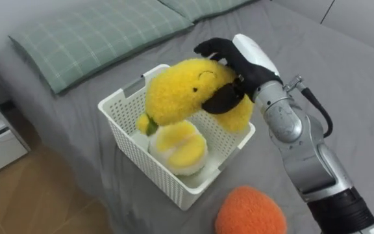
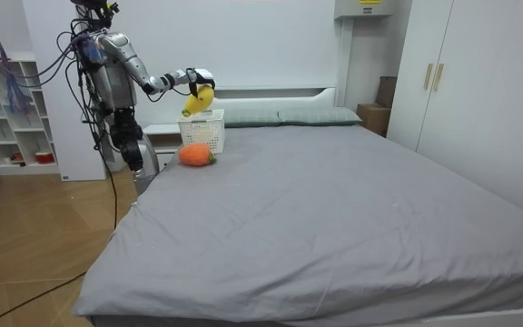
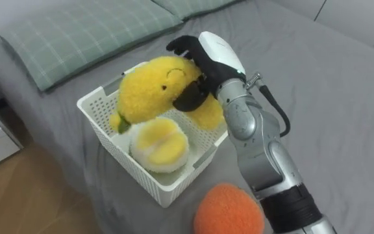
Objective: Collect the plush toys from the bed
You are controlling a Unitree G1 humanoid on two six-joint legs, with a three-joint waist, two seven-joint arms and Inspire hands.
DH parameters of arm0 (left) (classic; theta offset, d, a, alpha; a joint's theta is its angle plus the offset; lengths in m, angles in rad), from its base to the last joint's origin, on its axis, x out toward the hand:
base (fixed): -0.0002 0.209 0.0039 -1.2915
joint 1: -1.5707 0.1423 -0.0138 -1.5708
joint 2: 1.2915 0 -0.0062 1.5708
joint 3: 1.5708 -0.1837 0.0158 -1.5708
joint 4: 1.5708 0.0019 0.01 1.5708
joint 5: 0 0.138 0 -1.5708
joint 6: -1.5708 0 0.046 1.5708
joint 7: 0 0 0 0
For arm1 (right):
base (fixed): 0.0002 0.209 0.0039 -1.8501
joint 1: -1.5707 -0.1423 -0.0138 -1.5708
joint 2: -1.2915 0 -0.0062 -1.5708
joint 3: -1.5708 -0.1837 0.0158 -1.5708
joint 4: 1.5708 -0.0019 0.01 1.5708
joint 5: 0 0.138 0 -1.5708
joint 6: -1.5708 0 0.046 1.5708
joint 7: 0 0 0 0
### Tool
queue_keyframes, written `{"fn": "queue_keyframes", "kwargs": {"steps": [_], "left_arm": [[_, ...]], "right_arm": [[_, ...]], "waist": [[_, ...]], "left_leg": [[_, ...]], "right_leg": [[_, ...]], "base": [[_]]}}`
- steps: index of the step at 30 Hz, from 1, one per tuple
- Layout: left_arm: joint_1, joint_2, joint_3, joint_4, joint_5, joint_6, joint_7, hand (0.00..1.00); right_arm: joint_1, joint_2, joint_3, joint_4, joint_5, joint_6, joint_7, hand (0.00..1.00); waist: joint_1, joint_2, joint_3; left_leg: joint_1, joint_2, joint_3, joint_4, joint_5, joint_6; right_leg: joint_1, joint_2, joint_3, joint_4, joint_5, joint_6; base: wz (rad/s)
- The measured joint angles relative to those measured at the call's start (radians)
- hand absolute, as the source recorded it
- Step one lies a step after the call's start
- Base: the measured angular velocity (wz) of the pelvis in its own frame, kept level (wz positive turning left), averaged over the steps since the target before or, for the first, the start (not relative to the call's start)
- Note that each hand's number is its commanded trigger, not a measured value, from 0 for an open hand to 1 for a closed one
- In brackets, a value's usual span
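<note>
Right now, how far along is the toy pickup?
Done: a round yellow-and-white plush lies in the white basket. In hand: the right hand grips the yellow plush over the basket, not yet released. Left: the orange plush on the bed beside the basket.

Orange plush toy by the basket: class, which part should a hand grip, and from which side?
Probably grip the orange plush toy across its rounded middle, from above: it lies free on the bed with its top exposed, and the white basket crowds one side.
</note>
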Motion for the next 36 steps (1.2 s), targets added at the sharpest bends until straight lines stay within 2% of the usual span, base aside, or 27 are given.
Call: {"fn": "queue_keyframes", "kwargs": {"steps": [6, 24, 36], "left_arm": [[0.002, -0.002, 0.0, -0.031, 0.024, 0.009, 0.0, 0.0], [-0.004, 0.0, 0.002, -0.031, 0.029, 0.01, -0.005, 0.0], [0.005, 0.001, 0.012, -0.041, 0.033, 0.01, -0.006, 0.0]], "right_arm": [[0.0, -0.003, 0.0, 0.0, -0.002, 0.0, 0.001, 0.0], [0.032, -0.008, 0.0, 0.003, -0.001, 0.001, 0.017, 0.0], [0.063, -0.03, -0.014, 0.003, -0.004, 0.0, 0.045, 0.0]], "waist": [[-0.002, 0.003, 0.0014], [-0.014, -0.001, -0.0012], [-0.055, 0.003, 0.0007]], "left_leg": [[-0.003, 0.0, -0.003, -0.001, 0.008, -0.012], [0.0, 0.001, 0.012, -0.001, 0.01, -0.005], [0.002, 0.002, 0.022, 0.0, 0.008, -0.008]], "right_leg": [[0.0, 0.002, 0.002, 0.0, -0.001, 0.002], [0.002, 0.002, 0.031, 0.0, -0.001, 0.002], [-0.002, 0.003, 0.057, 0.0, -0.001, 0.002]], "base": [[0.01], [-0.02], [-0.02]]}}
